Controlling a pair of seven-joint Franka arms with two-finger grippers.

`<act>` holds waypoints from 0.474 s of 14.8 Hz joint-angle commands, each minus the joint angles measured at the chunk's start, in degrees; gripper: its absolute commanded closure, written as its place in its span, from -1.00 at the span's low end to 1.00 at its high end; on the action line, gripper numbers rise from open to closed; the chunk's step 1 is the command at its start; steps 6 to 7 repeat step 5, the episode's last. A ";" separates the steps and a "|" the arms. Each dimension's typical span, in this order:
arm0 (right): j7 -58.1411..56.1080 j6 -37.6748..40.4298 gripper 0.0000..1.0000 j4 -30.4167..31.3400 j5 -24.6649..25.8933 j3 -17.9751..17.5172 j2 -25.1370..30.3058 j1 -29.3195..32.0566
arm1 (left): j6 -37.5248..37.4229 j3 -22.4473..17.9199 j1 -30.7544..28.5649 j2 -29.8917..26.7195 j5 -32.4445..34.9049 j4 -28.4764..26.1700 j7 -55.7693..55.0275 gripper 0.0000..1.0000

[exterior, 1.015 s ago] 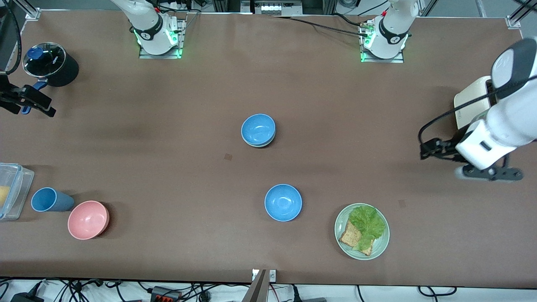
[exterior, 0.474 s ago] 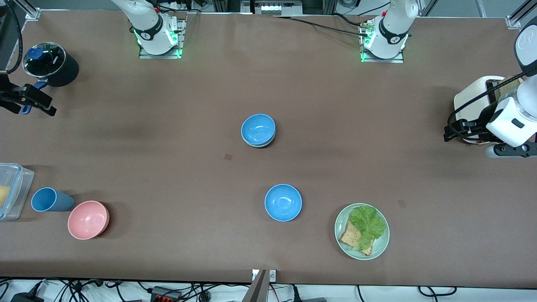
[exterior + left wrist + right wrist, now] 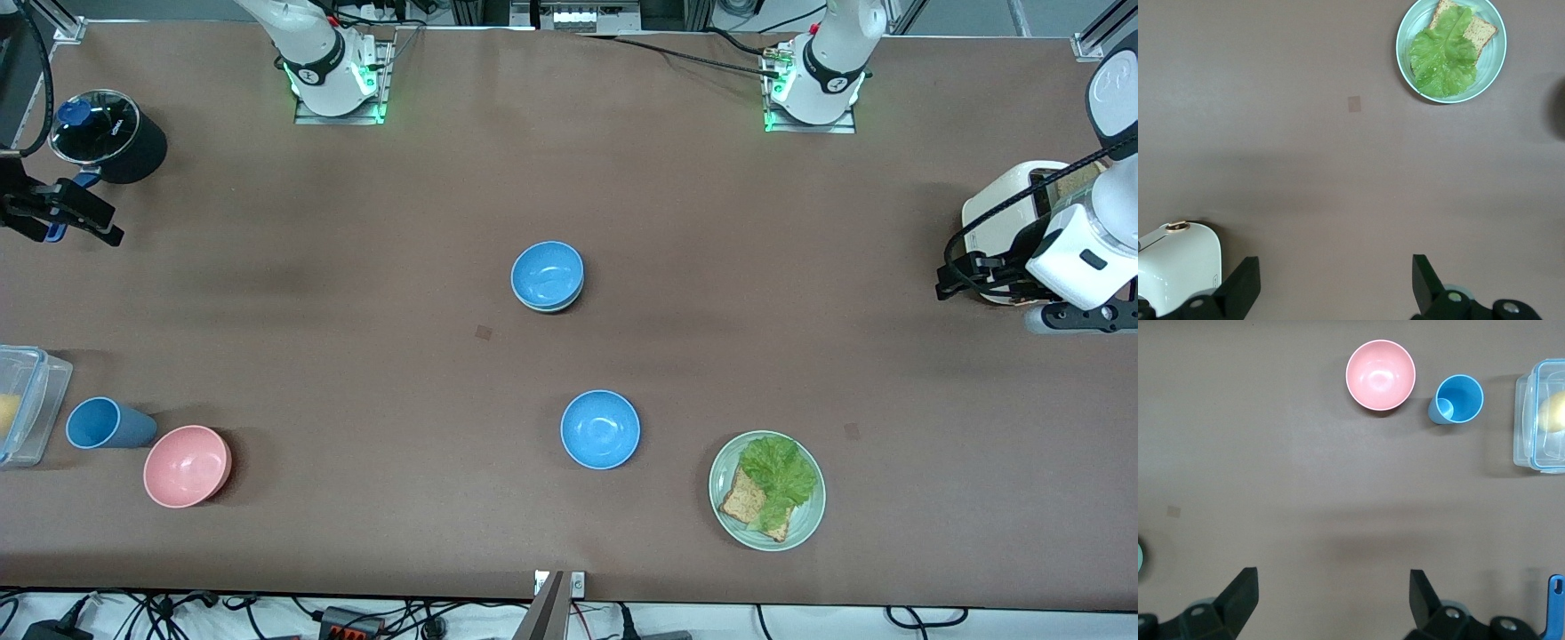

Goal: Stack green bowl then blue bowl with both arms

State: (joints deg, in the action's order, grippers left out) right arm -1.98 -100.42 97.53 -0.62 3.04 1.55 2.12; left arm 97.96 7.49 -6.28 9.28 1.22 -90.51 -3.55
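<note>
You had the left arm swung out to its own end of the table, wrist turned down; the left gripper point(image 3: 967, 277) hung over the white toaster point(image 3: 1003, 213) and the bare table beside it, its fingers point(image 3: 1239, 288) released and spread wide with nothing between them. The right arm reached out to its end likewise, and the right gripper point(image 3: 55, 215) hung just beside the black pot point(image 3: 108, 135), nearer the front camera than the pot; its fingers point(image 3: 1238, 595) were parted and held nothing. The green bowl point(image 3: 548, 308) sat at the middle of the table under a blue bowl point(image 3: 547, 272), only its pale rim showing; a second blue bowl point(image 3: 600, 429) stood alone nearer the front camera, well apart from both grippers.
</note>
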 commanded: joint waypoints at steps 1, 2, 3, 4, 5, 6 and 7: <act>-0.75 0.48 -1.00 0.20 0.88 -0.14 0.47 -0.01 | 0.04 -0.46 0.74 -1.11 -1.57 -0.46 1.09 -1.00; -0.66 0.40 -1.00 0.20 0.88 -0.14 0.47 -0.01 | -0.05 -0.37 0.74 -1.11 -1.66 -0.46 1.09 -1.00; -0.66 0.40 -1.00 0.20 0.88 -0.14 0.47 -0.01 | -0.31 -0.19 0.74 -1.11 -1.66 -0.46 1.09 -1.00; -0.66 0.40 -1.00 0.20 0.88 -0.14 0.47 -0.01 | -0.40 -0.19 0.65 -1.11 -1.66 -0.46 1.09 -1.00; -0.66 0.40 -1.00 0.20 0.88 -0.14 0.47 0.08 | -0.40 -0.19 0.65 -1.11 -1.66 -0.46 1.01 -1.00; -0.66 0.40 -1.00 0.20 0.88 -0.14 0.47 0.08 | -0.40 -0.19 0.65 -1.11 -1.66 -0.46 1.01 -1.00; -0.66 0.40 -1.00 0.20 0.88 -0.14 0.47 0.08 | -0.40 -0.19 0.65 -1.11 -1.66 -0.46 1.01 -1.00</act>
